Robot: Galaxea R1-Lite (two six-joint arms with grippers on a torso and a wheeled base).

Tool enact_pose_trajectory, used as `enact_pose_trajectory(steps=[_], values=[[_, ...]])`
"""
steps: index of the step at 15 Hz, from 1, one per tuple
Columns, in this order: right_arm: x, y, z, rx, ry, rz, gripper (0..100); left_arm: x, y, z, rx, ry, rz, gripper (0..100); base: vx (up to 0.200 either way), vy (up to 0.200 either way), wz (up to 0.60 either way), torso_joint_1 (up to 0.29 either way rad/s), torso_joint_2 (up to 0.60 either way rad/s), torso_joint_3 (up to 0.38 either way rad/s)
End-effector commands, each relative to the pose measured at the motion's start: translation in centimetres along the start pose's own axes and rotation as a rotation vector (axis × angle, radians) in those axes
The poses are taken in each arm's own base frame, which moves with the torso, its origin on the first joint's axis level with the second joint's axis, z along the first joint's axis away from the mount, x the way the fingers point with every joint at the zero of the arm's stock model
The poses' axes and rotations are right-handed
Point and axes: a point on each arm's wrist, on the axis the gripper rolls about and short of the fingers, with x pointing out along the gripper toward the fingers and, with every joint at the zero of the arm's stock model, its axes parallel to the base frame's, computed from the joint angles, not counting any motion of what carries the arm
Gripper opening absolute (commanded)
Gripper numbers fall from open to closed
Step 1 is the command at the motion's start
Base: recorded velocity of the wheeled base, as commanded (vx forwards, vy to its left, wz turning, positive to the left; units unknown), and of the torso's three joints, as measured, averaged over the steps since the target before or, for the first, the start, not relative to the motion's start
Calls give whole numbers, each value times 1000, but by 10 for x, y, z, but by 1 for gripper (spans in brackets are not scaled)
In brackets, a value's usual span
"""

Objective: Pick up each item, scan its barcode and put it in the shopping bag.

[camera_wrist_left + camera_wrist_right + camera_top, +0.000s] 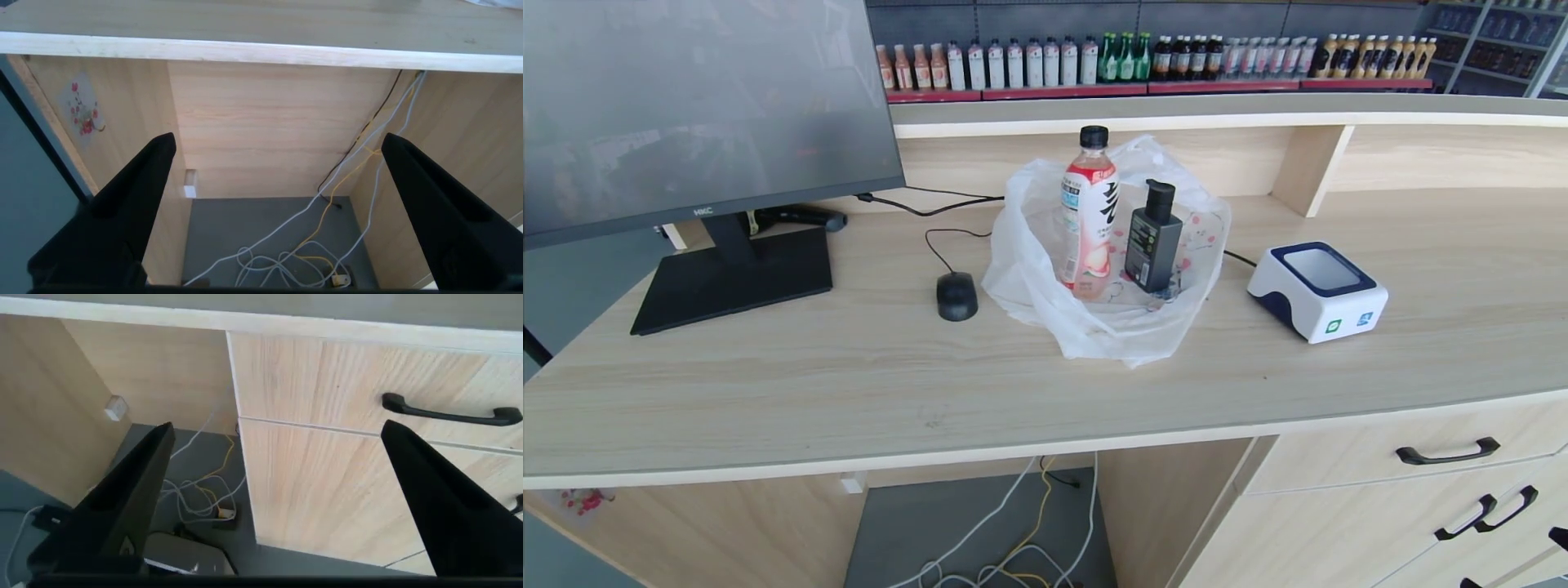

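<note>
Both items are sitting in the shopping bag (1031,273), a thin white plastic one slumped open in the middle of the counter (849,384). The drink bottle (1088,216), with its pink label and black cap, stands upright, long axis vertical and cap pointing straight up. Just beside it, on the robot's right, the dark bottle (1152,241) also stands on its base, black cap up and label facing the robot. I can't tell if the two touch.

The scanner (1316,291), a white and navy box with its window facing up, sits on the counter to the right of the bag, apart from it. A black mouse (956,296) is just left of the bag, and the monitor (686,106) is further left.

The left gripper (279,139) is up above counter height, in front of the edge, with its fingers spread wide and nothing in them, facing the open space with the loose cables (286,245). The right gripper (277,426) is also up, spread wide and holding nothing, facing a drawer (343,384) with a black handle (449,412).
</note>
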Motion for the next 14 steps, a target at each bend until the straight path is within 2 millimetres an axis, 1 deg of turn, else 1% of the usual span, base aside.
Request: enact_pose_trajectory(steps=[1,4,10,11,12,13,14], values=[[-30,0,-20,-6,-89,-1,100,0,0,0,0,0,0,100,0,0,0,0,0,0],[-43,1,-44,-20,-68,-18,100,0,0,0,0,0,0,100,0,0,0,0,0,0],[-42,1,-43,-12,-62,-43,100,0,0,0,0,0,0,100,0,0,0,0,0,0],[-42,1,-43,-6,-59,-92,100,0,0,0,0,0,0,100,0,0,0,0,0,0],[-41,3,-42,16,-42,-222,100,0,0,0,0,0,0,100,0,0,0,0,0,0],[-41,3,-42,16,-42,-222,100,0,0,0,0,0,0,100,0,0,0,0,0,0],[-42,5,-43,49,-52,-319,100,0,0,0,0,0,0,100,0,0,0,0,0,0]])
